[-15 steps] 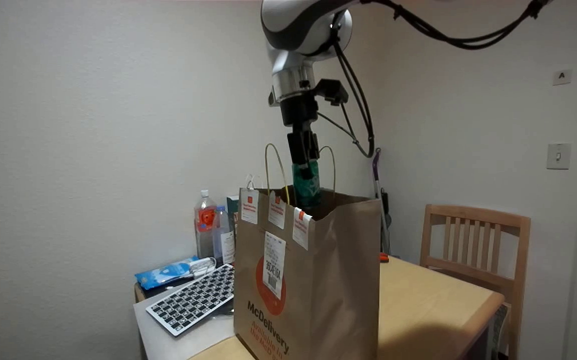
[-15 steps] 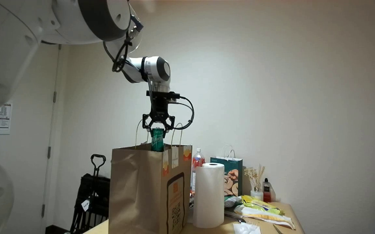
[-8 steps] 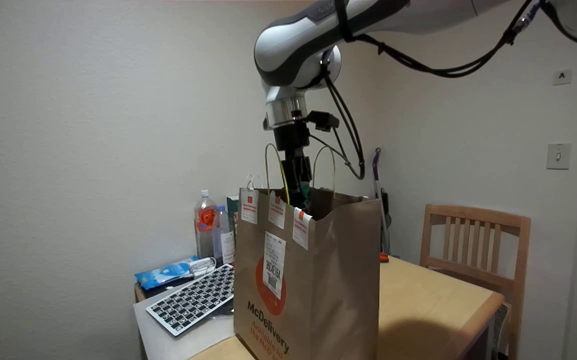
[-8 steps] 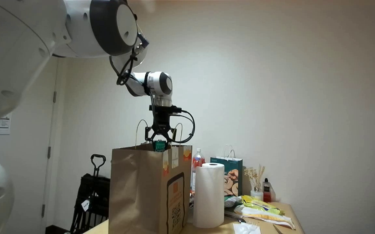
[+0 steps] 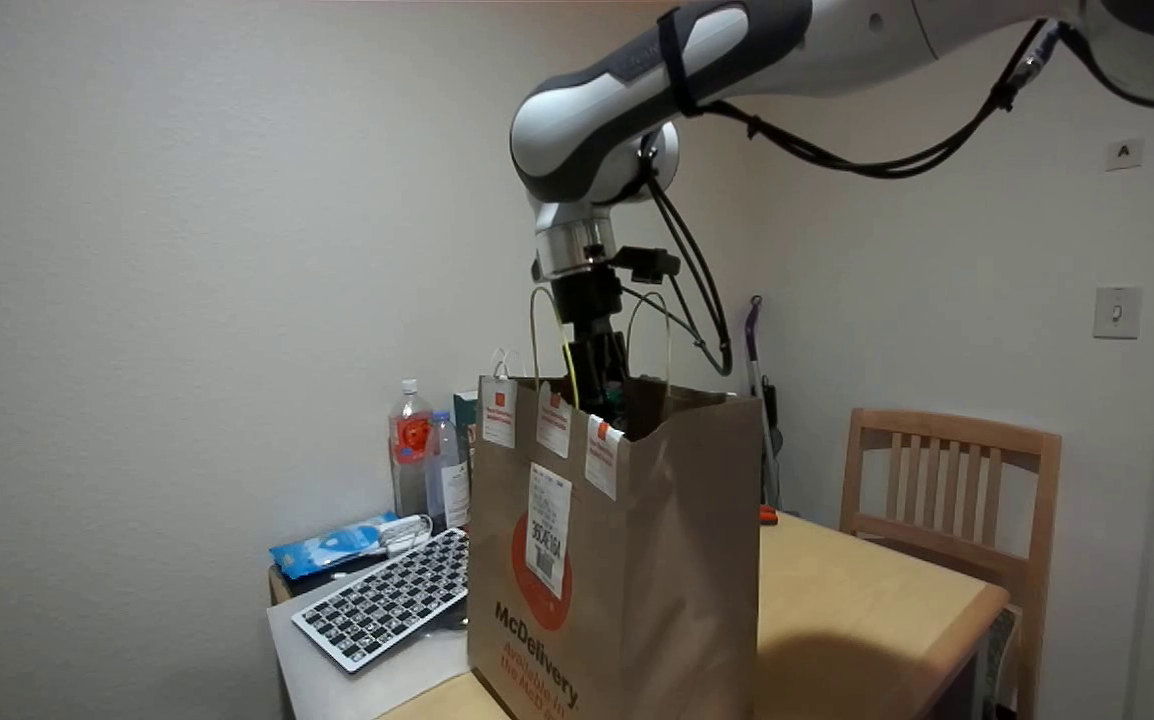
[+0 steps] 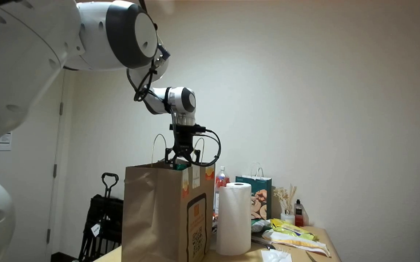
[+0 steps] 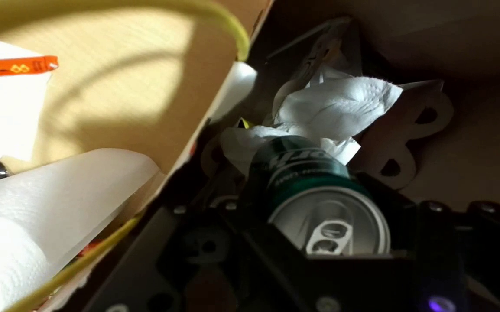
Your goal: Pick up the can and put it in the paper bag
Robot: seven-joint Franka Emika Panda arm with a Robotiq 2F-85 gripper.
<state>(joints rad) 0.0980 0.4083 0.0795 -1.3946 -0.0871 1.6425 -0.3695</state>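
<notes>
The can (image 7: 324, 194) is clasped by the part-closed gripper (image 7: 307, 182) just inside the paper bag (image 6: 151, 214); if released high, it could be toppled by crumpled white paper (image 7: 339, 106) below, depth being unclear.

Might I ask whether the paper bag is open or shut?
Open: the wrist view shows crumpled white paper inside the paper bag.

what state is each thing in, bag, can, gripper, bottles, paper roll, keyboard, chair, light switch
Bag: open at the top, upright
Can: held top end up in the bag's mouth
Gripper: closed on the can
Bottles: upright, capped
Paper roll: standing on end
Keyboard: keys up
Chair: upright
Light switch: too small to tell
</notes>
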